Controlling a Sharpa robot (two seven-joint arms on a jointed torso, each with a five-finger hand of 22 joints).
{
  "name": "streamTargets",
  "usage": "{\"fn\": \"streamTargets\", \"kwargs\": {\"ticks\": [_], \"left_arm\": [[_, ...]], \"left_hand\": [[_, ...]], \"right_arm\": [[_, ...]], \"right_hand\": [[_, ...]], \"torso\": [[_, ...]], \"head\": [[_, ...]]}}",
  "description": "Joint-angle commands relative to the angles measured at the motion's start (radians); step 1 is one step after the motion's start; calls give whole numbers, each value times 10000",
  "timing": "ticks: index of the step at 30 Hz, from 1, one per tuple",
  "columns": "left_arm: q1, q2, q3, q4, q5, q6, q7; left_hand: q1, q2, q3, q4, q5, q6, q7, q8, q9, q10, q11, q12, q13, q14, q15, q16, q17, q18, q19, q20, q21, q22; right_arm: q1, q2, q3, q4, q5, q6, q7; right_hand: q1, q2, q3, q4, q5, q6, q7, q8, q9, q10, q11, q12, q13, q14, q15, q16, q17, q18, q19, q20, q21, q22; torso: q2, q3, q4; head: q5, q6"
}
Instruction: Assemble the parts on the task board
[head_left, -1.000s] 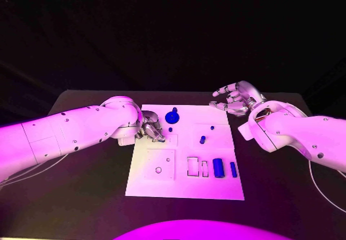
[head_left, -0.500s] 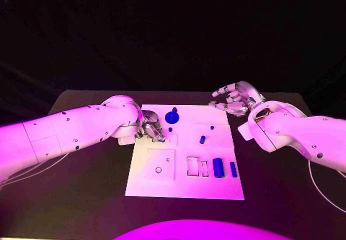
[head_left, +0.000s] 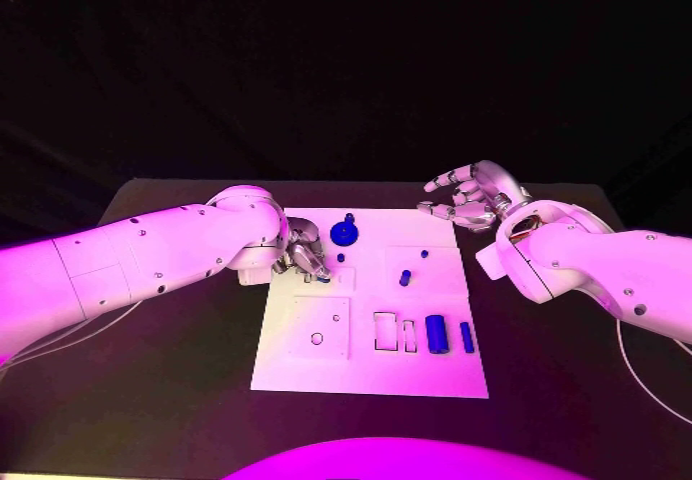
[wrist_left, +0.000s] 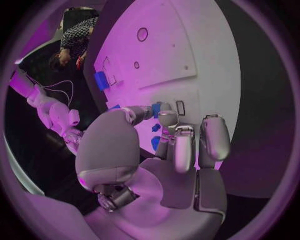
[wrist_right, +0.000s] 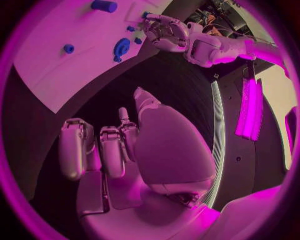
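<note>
The white task board (head_left: 368, 355) lies mid-table. My left hand (head_left: 303, 252) hovers low over its far left edge with fingers curled. In the left wrist view its thumb and a fingertip (wrist_left: 167, 119) pinch a small blue part (wrist_left: 156, 108). A round blue knob (head_left: 345, 234) stands just beyond that hand, and a small peg (head_left: 340, 258) is beside it. A short blue piece (head_left: 405, 278) stands mid-board. A blue cylinder (head_left: 436, 334) and a narrow blue bar (head_left: 467, 338) lie at the near right. My right hand (head_left: 469, 200) hangs open, holding nothing, above the table past the board's far right corner.
Several empty slots (head_left: 385, 332) and a square plate with two holes (head_left: 320, 328) take up the board's near half. Black tabletop (head_left: 173, 380) surrounds the board on all sides. From the right wrist view the left hand (wrist_right: 164, 31) shows at the board's (wrist_right: 56, 60) edge.
My left hand has stayed in place over the board. The right hand has stayed where it was.
</note>
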Motion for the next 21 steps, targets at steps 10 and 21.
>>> {"fn": "streamTargets", "kwargs": {"ticks": [10, 21], "left_arm": [[85, 327, -120, -558, 201, 1385, -264], [118, 422, -130, -706, 473, 1449, -275]], "left_hand": [[-150, 88, 2141, -2245, 323, 70, -47, 35, 6, 97, -34, 87, 53, 1021, -63, 55, 2634, -91, 79, -4, 54, 58], [-446, 418, 1995, -2156, 366, 270, -128, 68, -16, 292, -88, 202, 170, 1021, -94, 55, 2634, -96, 90, -23, 58, 90]], "right_arm": [[-4, -1, 6, 35, -93, 72, 10], [-4, 25, 6, 18, -111, 95, 14]], "right_hand": [[-67, 21, 66, -11, -60, 72, 12, 41, 15, -64, -19, -60, 972, 899, 5, -47, 2114, 138, 6, 32, -41, 1307], [-50, 11, 79, -23, -59, 72, 10, 43, 15, -70, -20, -66, 964, 898, 3, -49, 2111, 139, 4, 30, -48, 1303]], "torso": [[1, 0, 2], [7, -5, 15]], "head": [[-11, -12], [-7, -11]]}}
